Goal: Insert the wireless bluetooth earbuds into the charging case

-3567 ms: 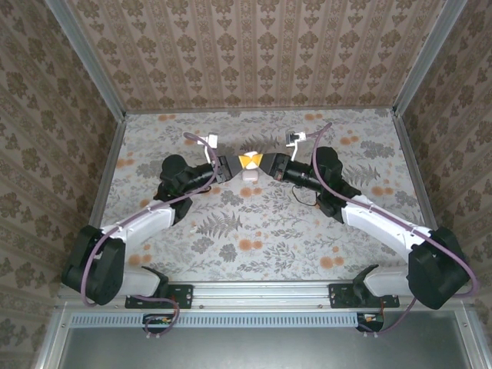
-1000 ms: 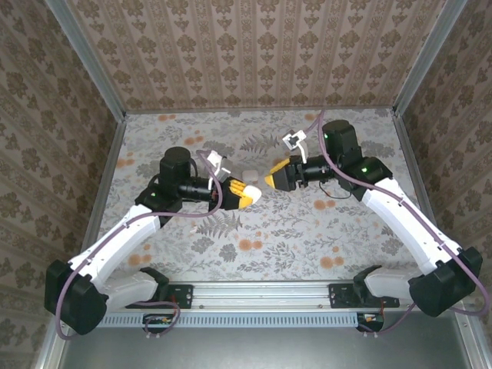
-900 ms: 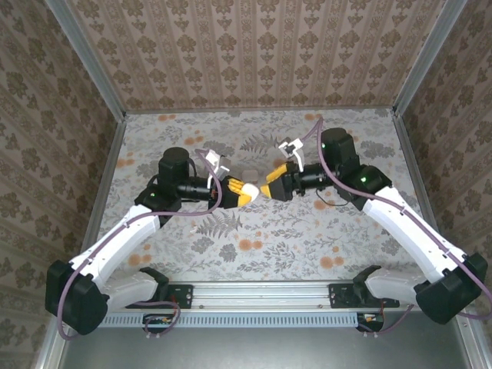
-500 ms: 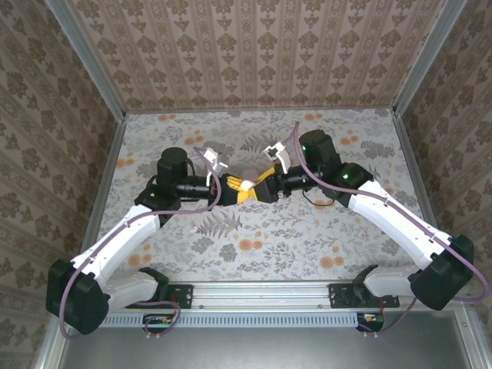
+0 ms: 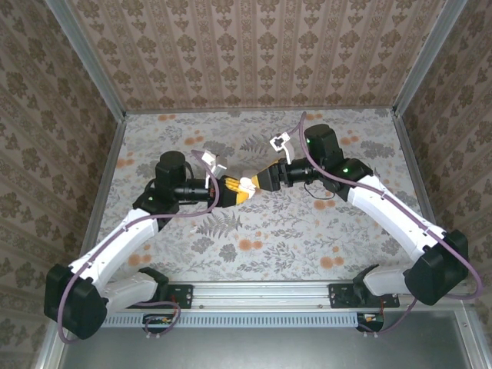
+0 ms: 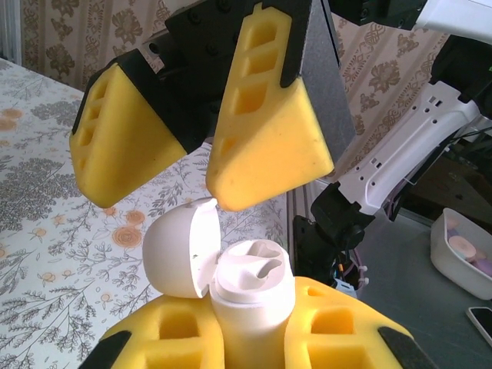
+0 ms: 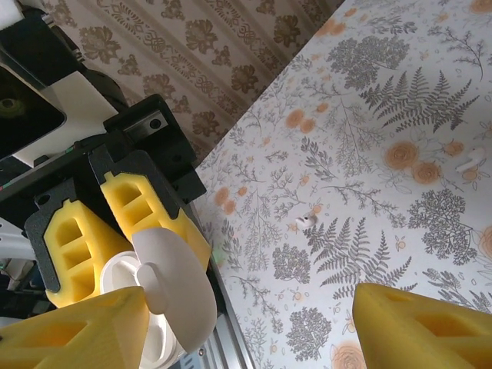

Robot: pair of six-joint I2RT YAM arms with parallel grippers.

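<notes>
My left gripper is shut on the white charging case and holds it upright above the table. The case's rounded lid is hinged open to the left, and two sockets show in its top. My right gripper is open and faces the case from the right. One of its yellow fingers has its tip at the lid's upper edge. Two small white earbuds lie on the floral table, one in the middle and the other further right. In the right wrist view the lid sits beside my right gripper.
Patterned walls close the table on three sides, and a metal rail runs along the near edge. A white bin sits off the table beyond the arm bases. Both arms meet over the table's middle.
My right arm has opened its gripper and moved a short way until its open fingers reach the case. The left arm has kept its grip and shifted and turned noticeably.
</notes>
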